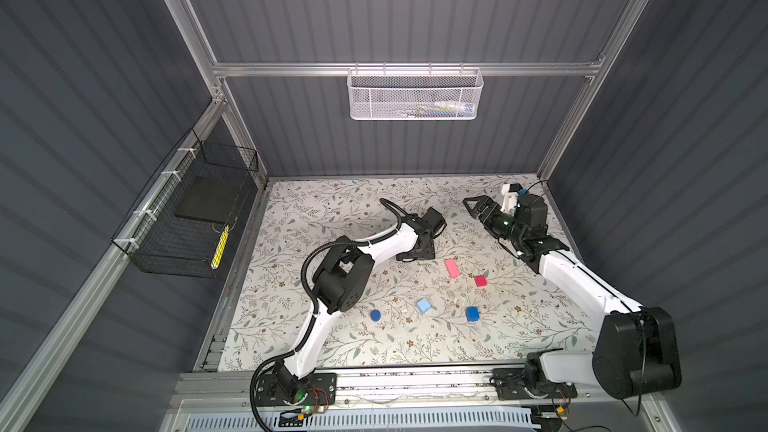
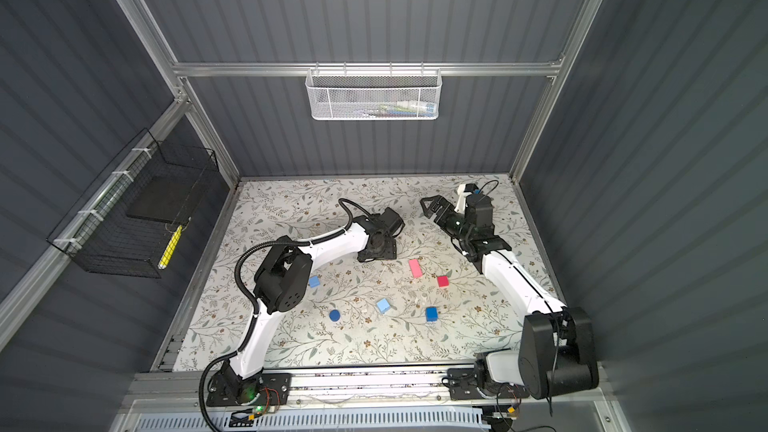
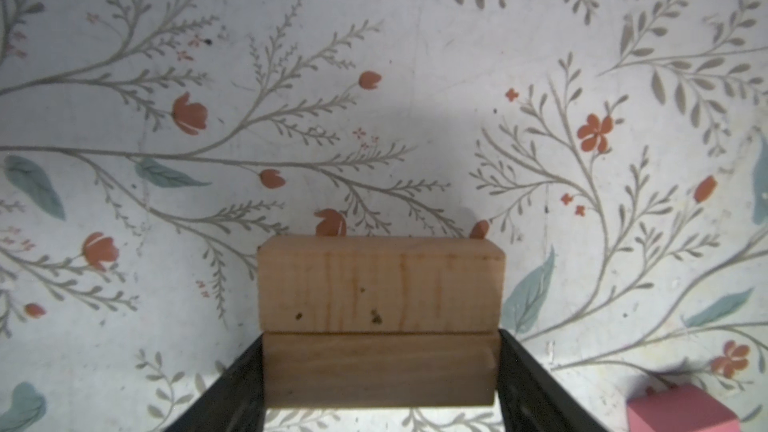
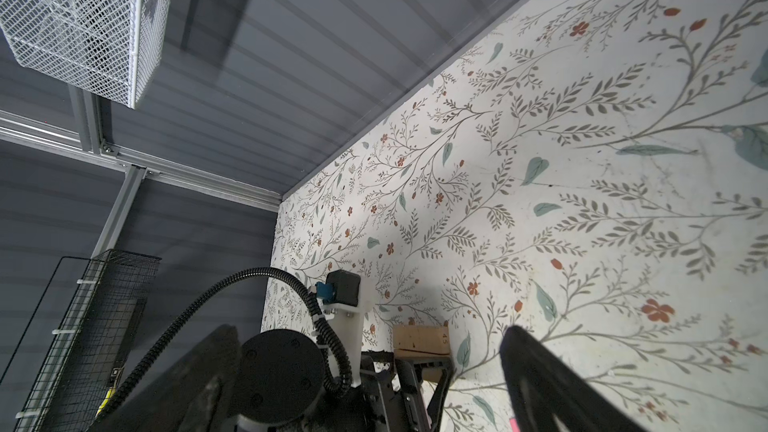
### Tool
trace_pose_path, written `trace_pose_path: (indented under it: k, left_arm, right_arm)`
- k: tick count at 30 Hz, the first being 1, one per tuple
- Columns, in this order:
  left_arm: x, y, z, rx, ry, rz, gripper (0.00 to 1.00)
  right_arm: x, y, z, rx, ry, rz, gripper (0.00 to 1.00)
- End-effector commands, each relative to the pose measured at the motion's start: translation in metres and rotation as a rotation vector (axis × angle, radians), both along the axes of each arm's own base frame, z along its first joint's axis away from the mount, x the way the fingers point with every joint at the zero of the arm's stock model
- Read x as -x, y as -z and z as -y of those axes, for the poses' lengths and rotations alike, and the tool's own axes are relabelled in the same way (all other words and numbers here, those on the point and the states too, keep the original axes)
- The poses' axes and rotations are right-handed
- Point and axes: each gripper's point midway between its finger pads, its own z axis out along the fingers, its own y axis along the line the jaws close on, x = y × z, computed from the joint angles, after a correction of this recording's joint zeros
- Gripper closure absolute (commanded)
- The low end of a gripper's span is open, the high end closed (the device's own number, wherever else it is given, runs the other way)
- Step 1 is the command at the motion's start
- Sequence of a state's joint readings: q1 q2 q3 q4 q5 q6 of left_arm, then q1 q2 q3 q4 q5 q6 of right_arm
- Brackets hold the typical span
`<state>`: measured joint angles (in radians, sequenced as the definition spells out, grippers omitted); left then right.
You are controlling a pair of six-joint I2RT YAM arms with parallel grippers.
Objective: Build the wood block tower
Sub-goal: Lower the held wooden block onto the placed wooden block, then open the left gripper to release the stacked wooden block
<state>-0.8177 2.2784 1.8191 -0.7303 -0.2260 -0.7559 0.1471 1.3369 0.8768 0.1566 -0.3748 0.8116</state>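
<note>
Two tan oblongs lie side by side, touching, on the floral table. My left gripper points down and is shut on the near tan oblong, one jaw at each end; the far tan oblong is free. My wrist hides both in the top views. The left gripper is mid-table. Loose in front of it lie a pink oblong, red cube, light blue cube, blue cube, dark blue disc and a further blue cube. The right gripper hangs open and empty at back right.
A white mesh basket hangs on the back wall, and a black wire basket on the left wall. Grey walls close the table on three sides. A metal rail carrying both arm bases runs along the front edge.
</note>
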Motion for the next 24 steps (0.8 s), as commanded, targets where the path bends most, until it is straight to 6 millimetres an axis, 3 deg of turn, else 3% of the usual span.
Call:
trace_pose_path:
  k: [1,7,9,24]
  left_arm:
    - [0.016,0.028,-0.005,-0.043,-0.012,-0.089,0.18]
    - [0.015,0.028,-0.005,-0.044,-0.013,-0.087,0.12]
    - [0.015,0.027,-0.005,-0.041,-0.013,-0.087,0.01]
    - [0.012,0.009,-0.004,-0.014,-0.008,-0.044,0.0]
  right_arm:
    - [0.001,0.0,0.001,-0.01,-0.001,0.001,0.01]
    - [0.001,0.0,0.002,-0.012,0.0,0.001,0.01]
    - [0.001,0.0,0.002,-0.011,0.001,0.001,0.01]
    - [0.001,0.002,0.003,-0.013,0.001,-0.005,0.01]
